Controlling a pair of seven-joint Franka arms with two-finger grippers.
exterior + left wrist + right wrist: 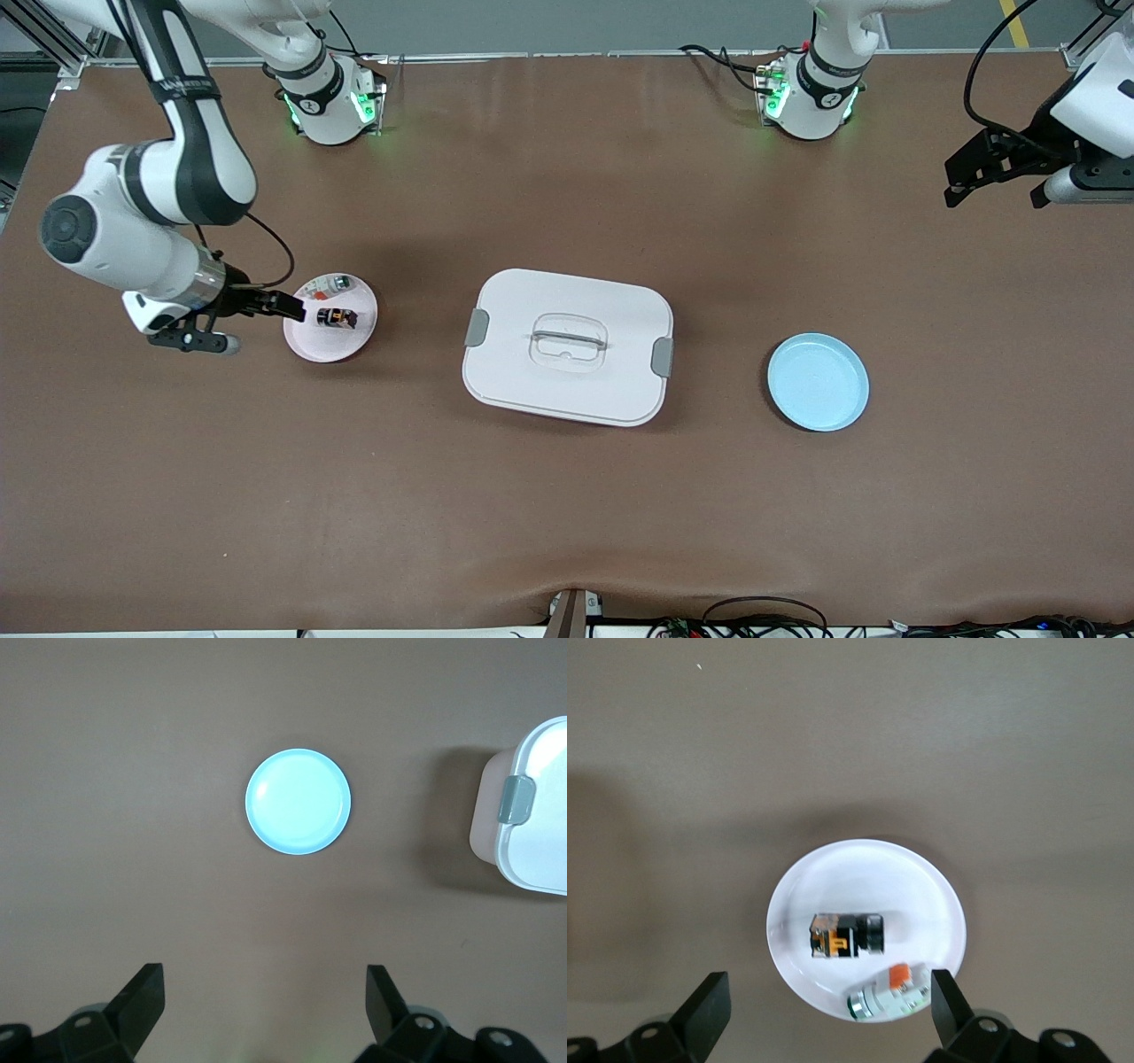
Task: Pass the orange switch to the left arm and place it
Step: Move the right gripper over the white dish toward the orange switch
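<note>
**Inspector:** Fingers (709,1005) of the right gripper (266,306) are seen spread wide, nothing held between them. The gripper is positioned over the rim of the pink plate (306,347) at the right arm's end of the table.

**Assessor:** And the switch (846,935)?

**Inspector:** It is lying on its side in that plate, untouched. A silvery part (888,995) with green and red bits is lying just beside it, apart from it.

**Assessor:** The left gripper (997,177)?

**Inspector:** It is held waiting, raised over the left arm's end of the table, its fingers spread, nothing gripped. The blue plate (298,801) is seen below it, bare.

**Assessor:** How should the pick be done?

**Inspector:** A descent centred on the blocky black body is advised, with the silvery part kept clear of the fingers. The box (567,346), white, rounded and smooth-lidded with grey latches, stands between the plates; a carry above it or around it is judged necessary.
</note>
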